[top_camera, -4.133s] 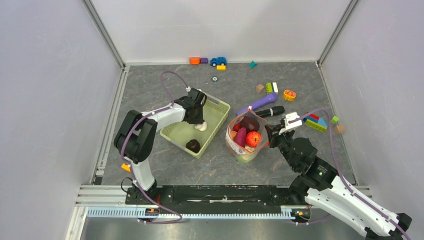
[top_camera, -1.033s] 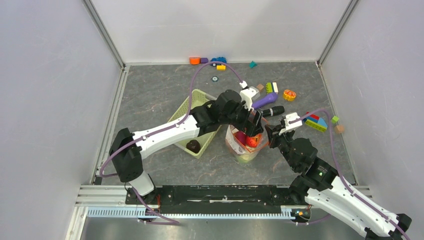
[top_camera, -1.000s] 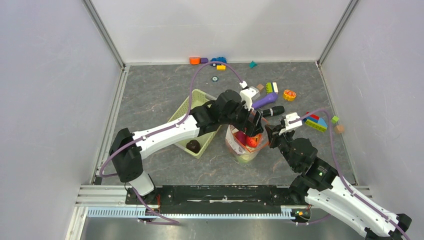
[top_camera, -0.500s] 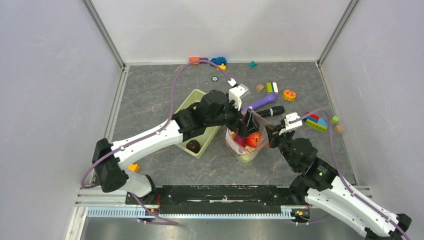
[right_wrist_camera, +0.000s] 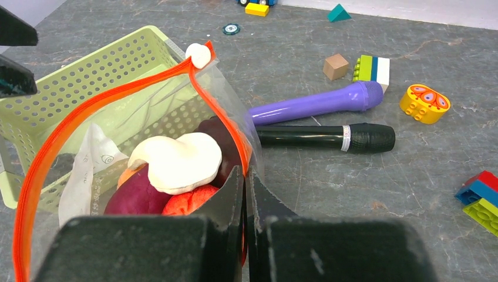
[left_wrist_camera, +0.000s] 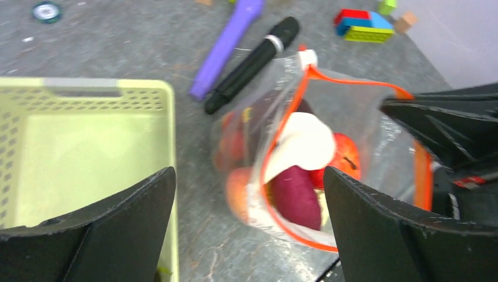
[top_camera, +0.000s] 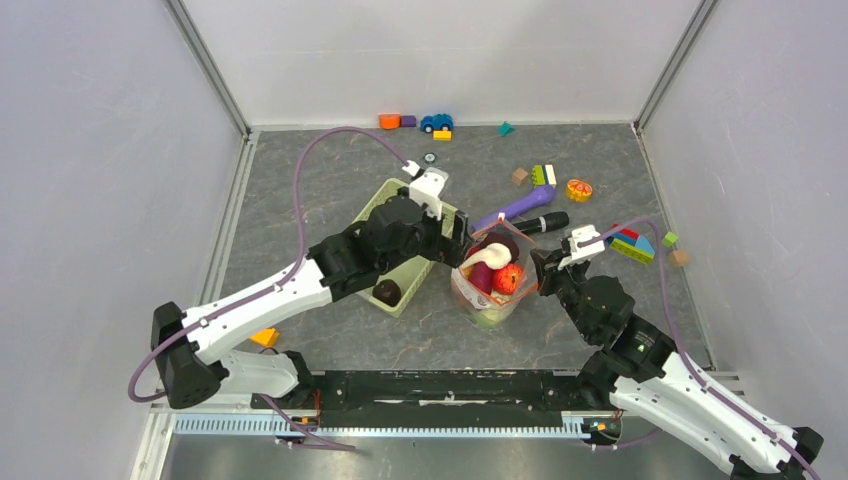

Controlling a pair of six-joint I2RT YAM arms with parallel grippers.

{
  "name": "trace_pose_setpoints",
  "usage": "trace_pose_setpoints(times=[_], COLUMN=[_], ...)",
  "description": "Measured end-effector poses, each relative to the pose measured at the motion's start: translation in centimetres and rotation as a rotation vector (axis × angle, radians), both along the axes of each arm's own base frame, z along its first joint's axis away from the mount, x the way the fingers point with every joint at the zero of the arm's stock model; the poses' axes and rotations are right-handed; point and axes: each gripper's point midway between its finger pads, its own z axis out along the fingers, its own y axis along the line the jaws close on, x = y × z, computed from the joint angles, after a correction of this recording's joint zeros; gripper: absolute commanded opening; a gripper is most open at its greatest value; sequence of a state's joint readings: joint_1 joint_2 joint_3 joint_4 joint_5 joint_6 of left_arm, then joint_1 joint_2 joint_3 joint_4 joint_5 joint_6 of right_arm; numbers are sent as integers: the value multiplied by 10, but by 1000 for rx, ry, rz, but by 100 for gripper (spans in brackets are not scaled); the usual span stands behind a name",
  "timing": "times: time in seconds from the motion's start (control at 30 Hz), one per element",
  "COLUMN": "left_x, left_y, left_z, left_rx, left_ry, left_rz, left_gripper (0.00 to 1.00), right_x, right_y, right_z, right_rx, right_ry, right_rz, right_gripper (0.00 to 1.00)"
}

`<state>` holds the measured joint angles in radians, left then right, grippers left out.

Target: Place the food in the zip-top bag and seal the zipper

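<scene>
Currently pinching the rim of the bag on its own side with the right gripper, jaws pressed flat together on the plastic by the orange zipper, propping the mouth upright and gaping for easy dropping-in. Hovering the left gripper just beside the mouth, on the basket side, fingers spread wide and carrying nothing. Finding the white mushroom piece lying on top of the pile inside the bag, resting against a purple piece and a red apple, all below the rim. Leaving one dark piece sitting in the near corner of the green basket, perhaps touching the wall, though hard telling from above. Judging the filling nearly done but not finished, that dark piece probably counting as food and waiting for collecting. Judging the sealing not yet begun, the zipper standing wide apart along the whole mouth. Expecting trouble mainly from the floppy plastic: risking a collapse of the mouth on loosening the pinch, and needing both lips lined up before pressing the strip shut. Disregarding the black microphone and purple microphone lying just behind the bag.
</scene>
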<state>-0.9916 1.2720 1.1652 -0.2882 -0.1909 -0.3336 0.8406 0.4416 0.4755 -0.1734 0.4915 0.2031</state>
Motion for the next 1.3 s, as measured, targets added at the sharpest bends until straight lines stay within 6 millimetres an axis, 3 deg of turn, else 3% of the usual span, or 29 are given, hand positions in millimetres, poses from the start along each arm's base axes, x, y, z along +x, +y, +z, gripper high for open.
trace_pose_setpoints(times=[0.33, 0.57, 0.8, 1.1, 1.3], left_x=[28, 32, 19, 12, 7], left_y=[64, 107, 145, 171, 167], left_z=[-24, -69, -110, -144, -170], left_rx=[66, 157, 215, 252, 299], left_ry=[39, 147, 253, 337, 425], left_rz=[279, 425, 526, 598, 568], left_gripper=[100, 100, 100, 100, 100], right_x=[0, 0, 1, 2, 2], right_y=[0, 0, -1, 0, 0], right_z=[-1, -1, -1, -2, -3], right_rx=[-3, -3, -5, -14, -19], right_ry=[1, 2, 2, 2, 3], right_rz=[-2, -3, -6, -5, -7], right_gripper=[3, 3, 3, 3, 3])
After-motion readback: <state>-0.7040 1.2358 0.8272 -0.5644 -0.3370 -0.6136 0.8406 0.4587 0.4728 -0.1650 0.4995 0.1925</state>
